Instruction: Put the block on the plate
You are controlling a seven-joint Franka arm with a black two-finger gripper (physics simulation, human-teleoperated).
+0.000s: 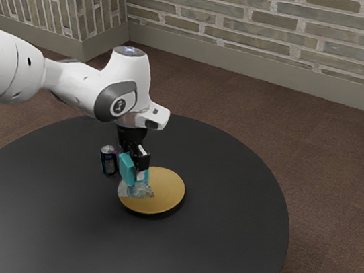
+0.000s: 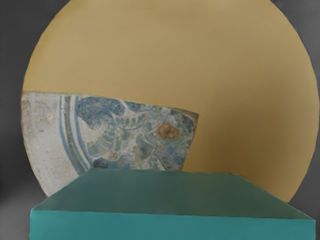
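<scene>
Block (image 1: 126,169), teal, held in the end effector (image 1: 135,162) above the plate (image 1: 167,190), mid-frame. Probably stiff, light; best gripped across opposite flat faces.

1. Room light's pretty soft and kinda dim, looks like it's from above: the arm (image 1: 128,75) is bright white on top, greyer underneath.
2. Table (image 1: 40,225) is near-black with a faint grey sheen, no harsh glare.
3. Dark soft shadow hugging the plate's (image 1: 169,190) lower edge, exterior view.
4. Wrist view: plate dims toward the block (image 2: 170,195), whose top face is way duller than its side.
</scene>
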